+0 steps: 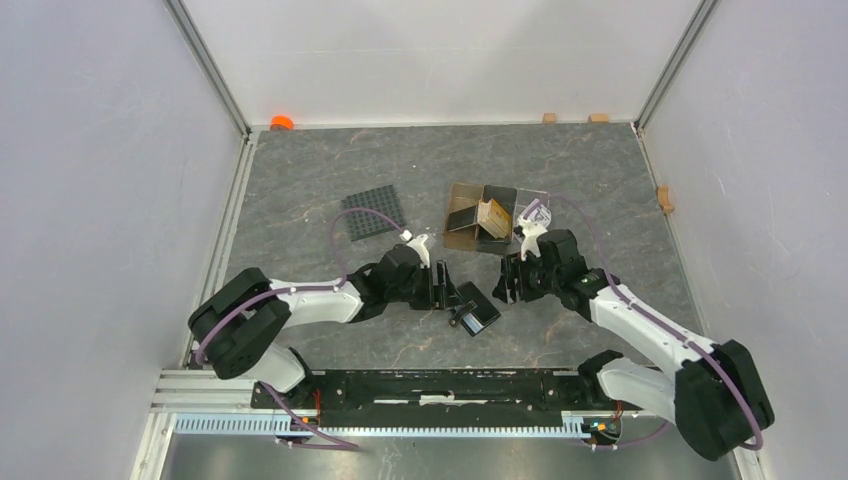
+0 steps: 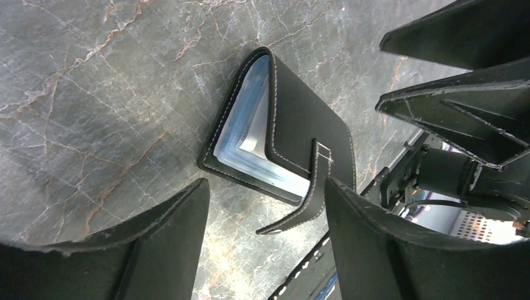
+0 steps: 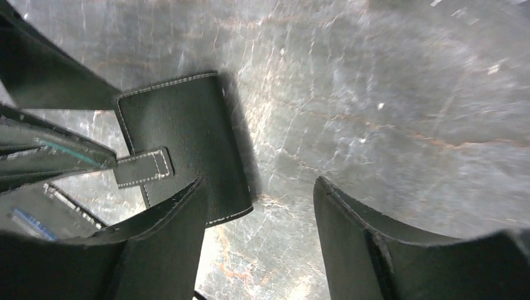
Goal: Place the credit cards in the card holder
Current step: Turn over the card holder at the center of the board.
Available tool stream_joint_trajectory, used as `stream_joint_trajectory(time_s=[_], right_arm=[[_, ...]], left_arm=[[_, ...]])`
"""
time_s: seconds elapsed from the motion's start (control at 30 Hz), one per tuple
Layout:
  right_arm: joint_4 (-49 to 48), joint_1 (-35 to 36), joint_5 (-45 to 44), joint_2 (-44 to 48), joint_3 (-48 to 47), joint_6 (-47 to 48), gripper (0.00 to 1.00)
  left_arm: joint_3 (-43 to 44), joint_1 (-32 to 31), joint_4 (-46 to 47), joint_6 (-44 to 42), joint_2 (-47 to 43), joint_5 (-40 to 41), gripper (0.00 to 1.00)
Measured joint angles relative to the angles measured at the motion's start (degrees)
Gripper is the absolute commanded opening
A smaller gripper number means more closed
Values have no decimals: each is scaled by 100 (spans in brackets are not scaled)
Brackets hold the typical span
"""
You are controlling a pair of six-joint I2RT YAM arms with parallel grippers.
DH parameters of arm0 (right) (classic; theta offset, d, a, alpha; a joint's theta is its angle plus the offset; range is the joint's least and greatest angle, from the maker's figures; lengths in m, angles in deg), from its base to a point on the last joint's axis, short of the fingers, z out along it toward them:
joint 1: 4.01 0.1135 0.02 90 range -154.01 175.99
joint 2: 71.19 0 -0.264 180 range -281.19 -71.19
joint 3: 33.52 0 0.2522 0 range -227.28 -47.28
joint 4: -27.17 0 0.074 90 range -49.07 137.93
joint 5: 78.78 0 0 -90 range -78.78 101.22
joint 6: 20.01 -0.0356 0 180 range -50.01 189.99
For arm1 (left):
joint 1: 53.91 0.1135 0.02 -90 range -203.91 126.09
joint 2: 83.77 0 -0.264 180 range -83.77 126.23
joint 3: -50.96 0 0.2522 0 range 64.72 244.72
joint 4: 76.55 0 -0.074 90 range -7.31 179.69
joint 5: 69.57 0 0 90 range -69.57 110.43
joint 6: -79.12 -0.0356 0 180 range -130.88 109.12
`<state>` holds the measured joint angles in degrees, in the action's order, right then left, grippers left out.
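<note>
The card holder [image 1: 478, 308] is a black wallet lying on the table between my two grippers. In the left wrist view the card holder [image 2: 300, 119] stands slightly ajar, its pale blue-grey inside [image 2: 247, 134] showing and its strap tab [image 2: 312, 200] hanging loose. My left gripper [image 1: 440, 286] [image 2: 265, 212] is open and empty just left of it. My right gripper [image 1: 510, 280] [image 3: 259, 200] is open and empty just right of the card holder [image 3: 181, 137]. Tan-orange credit cards [image 1: 493, 214] stand in the brown box.
The brown translucent compartment box [image 1: 462, 212] sits behind the grippers, with a clear tray [image 1: 532, 206] at its right. A black gridded mat [image 1: 375, 212] lies at the back left. An orange object [image 1: 282, 122] and small wooden blocks [image 1: 549, 117] lie by the walls.
</note>
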<state>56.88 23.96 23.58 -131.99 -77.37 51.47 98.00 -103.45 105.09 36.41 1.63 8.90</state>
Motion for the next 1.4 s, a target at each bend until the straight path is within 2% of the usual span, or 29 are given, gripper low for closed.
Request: stream_joint_trajectory(time_s=[0.13,0.33,0.57,0.77,0.97,1.1,1.27,1.33,1.4], right_arm=[[-358,-365,911,-271,308,66,64],[-975,-627,1733,-719,343,240,60],[-1351,-673,2277,-1543,343,350,58],[-1709,-671,2771,-1941,343,319,56],[-2297,-614,3123,-2109,551,-63,56],[-3099,-605,3292,-2192,894,-627,55],[-4092,-466,3403,-2396,1276,-1370,39],[-4291,-420,3383,-2441,1394,-1609,29],[-4365,-404,3364,-2444,1471,-1777,16]], left_arm=[[127,-39,-87,-24,291,7,53],[225,-48,-245,-48,538,101,40],[278,-48,-175,-48,688,133,34],[275,-48,-151,-50,708,153,33],[166,-46,103,-55,741,155,29],[-31,-39,450,-52,741,160,25],[-341,-35,1049,-57,734,149,24],[-444,-35,1233,-68,723,131,23],[-527,-37,1325,-111,682,81,28]])
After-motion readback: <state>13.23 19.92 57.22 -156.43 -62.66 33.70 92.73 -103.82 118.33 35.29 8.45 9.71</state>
